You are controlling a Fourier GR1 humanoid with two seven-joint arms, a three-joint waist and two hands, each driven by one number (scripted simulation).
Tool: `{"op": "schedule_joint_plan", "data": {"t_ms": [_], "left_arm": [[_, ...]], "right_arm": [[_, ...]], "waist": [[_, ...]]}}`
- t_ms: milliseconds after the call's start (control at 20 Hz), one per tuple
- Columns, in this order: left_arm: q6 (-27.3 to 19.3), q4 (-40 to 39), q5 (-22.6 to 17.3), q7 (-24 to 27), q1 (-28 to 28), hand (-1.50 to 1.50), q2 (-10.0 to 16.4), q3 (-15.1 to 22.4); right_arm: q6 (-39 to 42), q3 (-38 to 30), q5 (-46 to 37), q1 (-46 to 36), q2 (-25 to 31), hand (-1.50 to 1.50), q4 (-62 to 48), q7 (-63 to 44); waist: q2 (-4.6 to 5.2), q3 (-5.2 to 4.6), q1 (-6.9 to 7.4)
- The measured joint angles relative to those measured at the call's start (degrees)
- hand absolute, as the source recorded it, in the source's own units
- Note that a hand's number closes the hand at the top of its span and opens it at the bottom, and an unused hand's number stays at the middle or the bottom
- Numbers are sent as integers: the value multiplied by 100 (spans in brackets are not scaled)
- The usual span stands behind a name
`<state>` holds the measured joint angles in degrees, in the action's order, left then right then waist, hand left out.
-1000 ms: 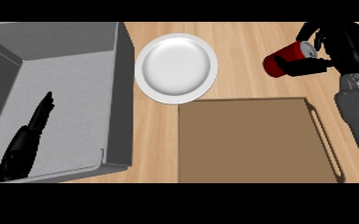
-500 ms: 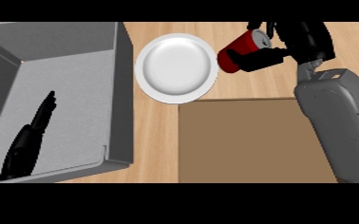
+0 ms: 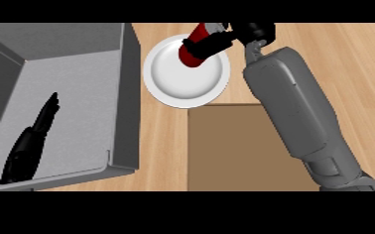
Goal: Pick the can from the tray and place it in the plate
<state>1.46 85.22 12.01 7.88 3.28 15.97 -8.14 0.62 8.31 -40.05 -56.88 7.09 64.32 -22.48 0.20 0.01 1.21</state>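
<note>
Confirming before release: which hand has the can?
The right hand, curled round the red can above the white plate. The left hand lies open over the grey bin at the view's left, holding nothing.

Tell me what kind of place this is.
Probably a kitchen counter: a wooden worktop, a white plate, a red can in the right hand, and a grey sink-like basin at the left.

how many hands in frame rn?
2. Left hand lies open over the grey bin, lower left; right hand is curled round the can over the plate, top centre.
</note>
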Motion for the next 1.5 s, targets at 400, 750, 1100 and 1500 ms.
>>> {"op": "schedule_joint_plan", "data": {"t_ms": [400,750,1100,1500], "left_arm": [[30,-44,65,42,-50,0,-32,23],[82,20,127,-15,-209,0,-98,157],[126,-51,146,-51,-331,0,-121,188],[157,-53,112,-7,-233,0,-73,88]], "right_arm": [[-456,27,27,-855,-587,150,-2076,190],[-1117,152,885,-1019,-686,-150,-3268,521],[-1828,334,1626,-1113,-705,-150,-4113,593],[-2990,-155,2353,-1164,-707,-150,-4126,1284]], "waist": [[31,2,99],[84,0,289],[111,-1,383],[89,5,287]]}}
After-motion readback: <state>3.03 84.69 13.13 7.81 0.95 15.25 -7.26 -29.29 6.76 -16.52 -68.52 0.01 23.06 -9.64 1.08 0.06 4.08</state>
